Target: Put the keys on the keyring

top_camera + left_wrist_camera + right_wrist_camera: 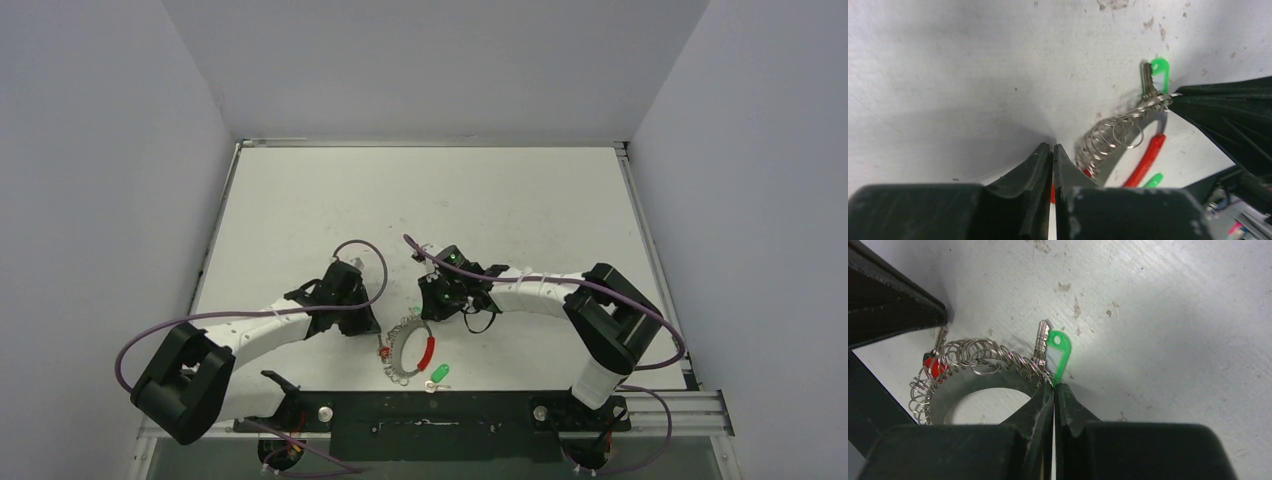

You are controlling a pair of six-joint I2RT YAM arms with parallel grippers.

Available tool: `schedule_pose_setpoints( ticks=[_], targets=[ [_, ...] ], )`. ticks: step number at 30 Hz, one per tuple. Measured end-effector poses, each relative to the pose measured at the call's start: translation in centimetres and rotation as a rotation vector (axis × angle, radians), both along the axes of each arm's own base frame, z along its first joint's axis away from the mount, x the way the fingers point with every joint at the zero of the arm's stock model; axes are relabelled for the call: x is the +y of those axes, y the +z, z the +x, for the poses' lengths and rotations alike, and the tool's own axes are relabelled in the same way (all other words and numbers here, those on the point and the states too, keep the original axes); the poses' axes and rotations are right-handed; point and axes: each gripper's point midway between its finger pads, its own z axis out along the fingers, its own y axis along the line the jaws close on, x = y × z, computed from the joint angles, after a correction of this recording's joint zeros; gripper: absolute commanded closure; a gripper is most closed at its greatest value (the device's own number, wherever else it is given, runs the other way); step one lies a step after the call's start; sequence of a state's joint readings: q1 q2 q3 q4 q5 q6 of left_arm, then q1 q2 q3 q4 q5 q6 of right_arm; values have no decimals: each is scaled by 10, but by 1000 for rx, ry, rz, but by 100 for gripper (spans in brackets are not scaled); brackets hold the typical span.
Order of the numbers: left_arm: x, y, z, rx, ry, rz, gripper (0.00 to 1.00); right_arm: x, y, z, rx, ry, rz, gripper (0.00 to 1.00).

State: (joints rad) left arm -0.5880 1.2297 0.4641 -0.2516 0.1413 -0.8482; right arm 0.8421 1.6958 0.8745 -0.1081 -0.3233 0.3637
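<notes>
Right pincer (1053,388) is clamped on the keyring (979,358) beside a green key (1059,354); left pincer (1052,151) is held closed near a red key. Another key (438,374) is laid near the ring.

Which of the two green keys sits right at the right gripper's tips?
The key at the far end of the keyring, its green head against the right gripper. The other green key lies apart, nearer the arm bases.
</notes>
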Motion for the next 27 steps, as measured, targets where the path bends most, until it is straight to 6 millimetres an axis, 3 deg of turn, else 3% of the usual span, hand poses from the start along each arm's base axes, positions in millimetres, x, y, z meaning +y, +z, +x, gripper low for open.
schedule_pose_setpoints(
  ticks=[8, 13, 15, 19, 22, 27],
  targets=[
    [1, 2, 29, -69, -111, 128, 100, -20, 2, -16, 24, -13, -2, 100],
    [-11, 10, 56, -117, -183, 166, 100, -40, 5, -29, 32, -67, -2, 100],
    [-16, 15, 65, -140, -206, 169, 94, -49, 6, -28, 29, -104, 0, 100],
    [-20, 22, 68, -172, -236, 168, 82, -64, 10, -8, 24, -216, 18, 100],
    [-19, 29, 64, -197, -244, 160, 72, -77, 15, 18, 21, -329, 56, 100],
    [-16, 51, 51, -278, -232, 109, 63, -103, 23, 68, 30, -547, 180, 100]
  ],
)
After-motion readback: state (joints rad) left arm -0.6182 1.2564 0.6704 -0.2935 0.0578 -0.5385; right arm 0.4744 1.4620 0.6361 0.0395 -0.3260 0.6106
